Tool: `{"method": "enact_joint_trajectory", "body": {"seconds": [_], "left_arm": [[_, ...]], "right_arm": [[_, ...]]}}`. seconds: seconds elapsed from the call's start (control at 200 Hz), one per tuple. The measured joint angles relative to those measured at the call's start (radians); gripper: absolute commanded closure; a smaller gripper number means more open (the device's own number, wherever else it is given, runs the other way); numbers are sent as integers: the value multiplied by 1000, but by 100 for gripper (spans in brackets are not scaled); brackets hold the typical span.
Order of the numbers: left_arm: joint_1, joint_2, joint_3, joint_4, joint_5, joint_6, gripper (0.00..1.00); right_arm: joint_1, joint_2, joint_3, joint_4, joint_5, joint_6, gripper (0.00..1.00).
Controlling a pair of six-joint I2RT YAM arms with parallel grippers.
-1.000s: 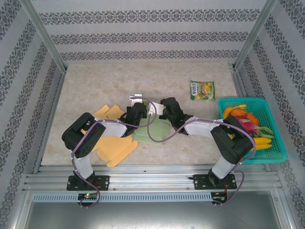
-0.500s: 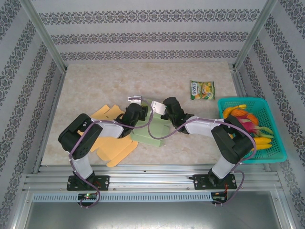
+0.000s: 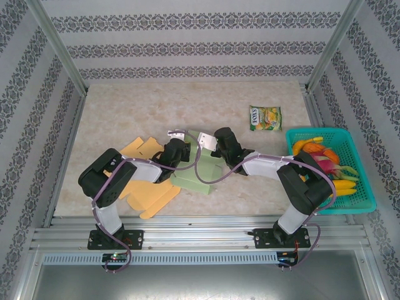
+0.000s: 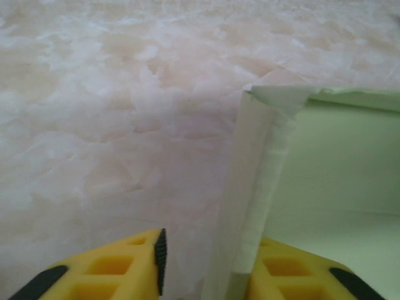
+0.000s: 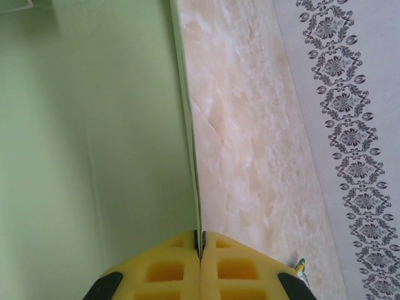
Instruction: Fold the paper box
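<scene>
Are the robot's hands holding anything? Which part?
Right gripper pinches the green paper box by a wall's edge. Left gripper straddles a corner fold, not clamped.

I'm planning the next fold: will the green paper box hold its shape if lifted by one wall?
Probably floppy: the green paper box shows a sheet-thin wall, pinched in the right pincer. Likely light, so a push should slide it across the smooth table. Its raised flaps may sag or spring back.

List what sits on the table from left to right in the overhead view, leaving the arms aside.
yellow card sheets → green paper box → snack packet → teal basket holding fruit
</scene>
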Motion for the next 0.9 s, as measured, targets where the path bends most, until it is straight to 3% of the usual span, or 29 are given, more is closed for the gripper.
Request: {"method": "enact_joint_trajectory", "body": {"seconds": [0.12,0.26,0.525,0.669,0.899], "left_arm": [[-16,0,8,-8,-22,20,93],[-53,2,31,-40,-142,58,92],[-62,3,48,-58,-227,97,74],[-61,3,56,-63,-254,117,59],[-61,-45,-9,-34,-162,123,48]], "right_arm": [[0,0,3,-3,-2,0,100],[0,0,10,-2,-2,1,100],[0,0,17,-2,-7,16,100],[-3,0,17,-6,-7,35,100],[-20,0,17,-25,-9,59,100]]}}
